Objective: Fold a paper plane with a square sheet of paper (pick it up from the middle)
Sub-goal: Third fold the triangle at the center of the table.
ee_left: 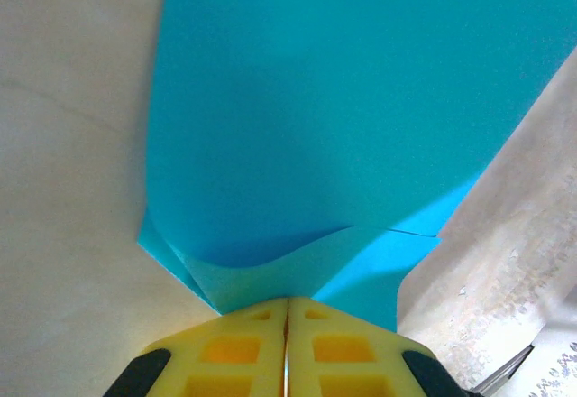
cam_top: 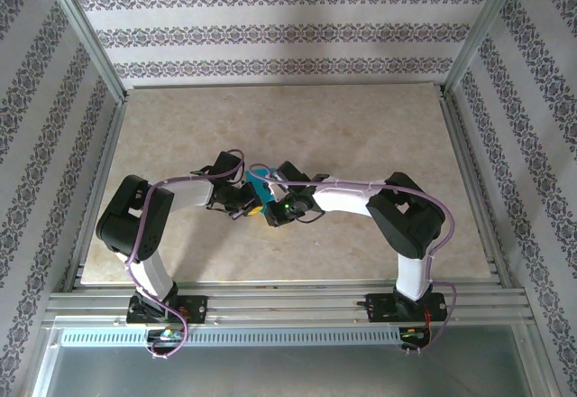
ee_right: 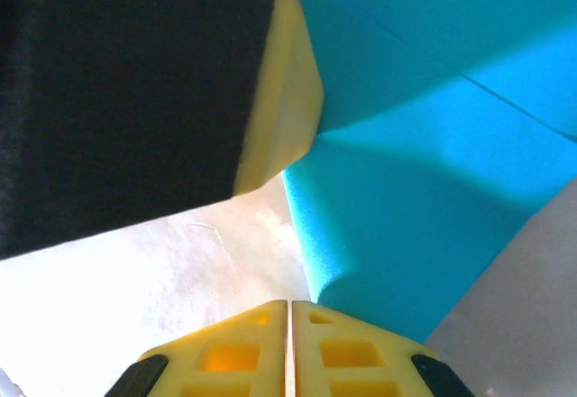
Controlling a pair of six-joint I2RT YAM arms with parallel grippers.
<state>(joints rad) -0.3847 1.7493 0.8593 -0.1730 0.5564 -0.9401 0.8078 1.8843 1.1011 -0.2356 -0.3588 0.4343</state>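
Teal paper (ee_left: 343, 99) stretches straight ahead from our left gripper (ee_left: 287, 305), which pinches its near edge; our right gripper (ee_right: 288, 309), slightly open, touches its curl.

No writing, label, brand, number or sign can be read. The square sheet of paper (ee_left: 343, 99) is seen to be plain teal-blue on every visible face. Only bands of ornamental pattern, not lettering, are carried by the wallpaper (cam_top: 270, 36).
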